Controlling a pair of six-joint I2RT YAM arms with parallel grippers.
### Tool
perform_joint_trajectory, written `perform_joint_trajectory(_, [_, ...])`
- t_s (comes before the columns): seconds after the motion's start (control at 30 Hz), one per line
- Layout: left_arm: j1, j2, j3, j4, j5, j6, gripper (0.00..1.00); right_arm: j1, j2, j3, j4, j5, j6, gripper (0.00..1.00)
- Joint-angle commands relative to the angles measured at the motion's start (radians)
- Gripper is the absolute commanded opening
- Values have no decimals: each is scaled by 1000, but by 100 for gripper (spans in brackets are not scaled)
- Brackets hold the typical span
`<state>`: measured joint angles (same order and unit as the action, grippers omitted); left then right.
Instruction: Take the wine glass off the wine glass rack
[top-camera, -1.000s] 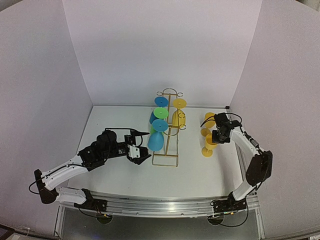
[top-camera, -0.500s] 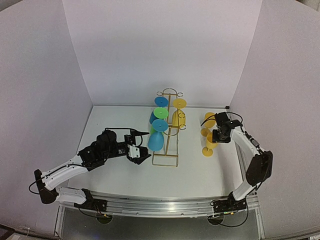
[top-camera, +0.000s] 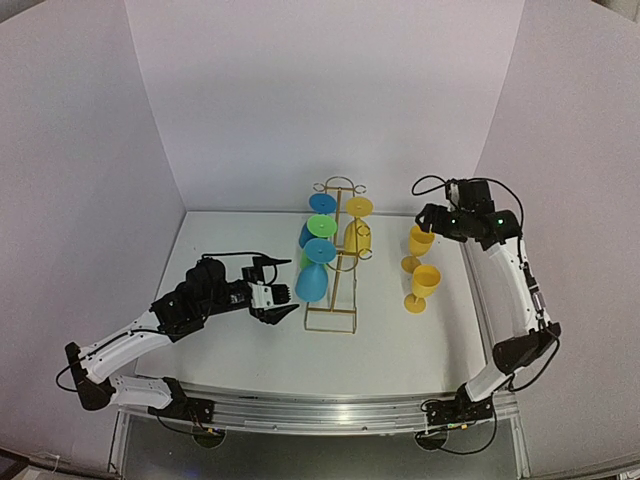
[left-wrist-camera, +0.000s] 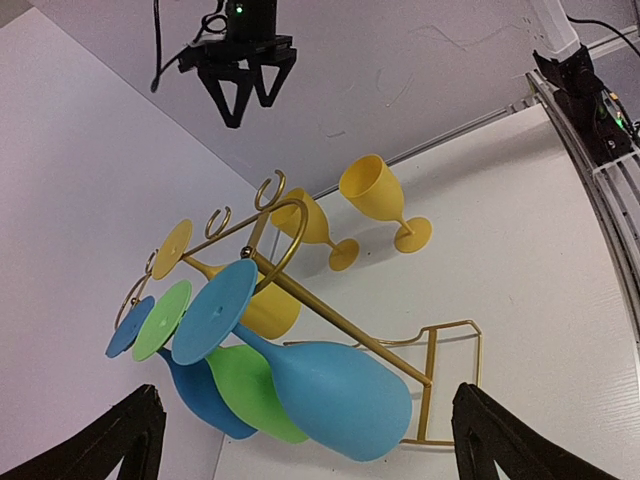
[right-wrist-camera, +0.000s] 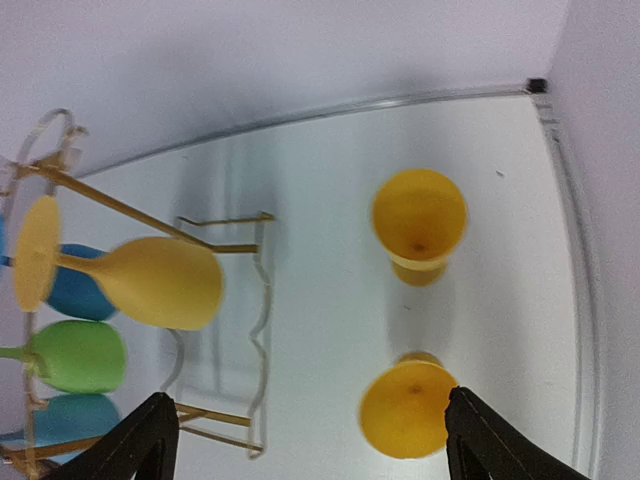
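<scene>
Rack sits mid-table with four glasses hanging on it (three on the left, one yellow on the right). Right gripper has just let go of the near yellow glass and lifted clear, jaws wide and empty. I count that glass as off, upright beside the far yellow glass. Left gripper gapes empty by the blue glass. Both yellow glasses are near the right edge of the table; the front is open.

White table, gold wine glass rack standing near centre, two yellow glasses upright at its three o'clock, nearer, farther, standing apart
</scene>
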<state>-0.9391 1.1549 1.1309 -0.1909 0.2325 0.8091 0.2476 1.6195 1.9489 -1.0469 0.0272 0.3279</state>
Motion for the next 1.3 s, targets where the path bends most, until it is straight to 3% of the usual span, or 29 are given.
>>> perform_joint_trajectory(0.0, [10, -25, -5, 26, 9, -45, 99, 20, 55, 53, 154, -355, 168, 87])
perform_joint_trajectory(0.17, [14, -28, -10, 28, 13, -49, 99, 75, 119, 84, 301, -385, 262, 87])
perform_joint_trajectory(0.6, [17, -38, -23, 33, 22, -58, 99, 150, 332, 226, 310, -361, 279, 77])
perform_joint_trajectory(1.27, [23, -42, -30, 39, 26, -47, 99, 150, 261, 140, 311, -254, 294, 54])
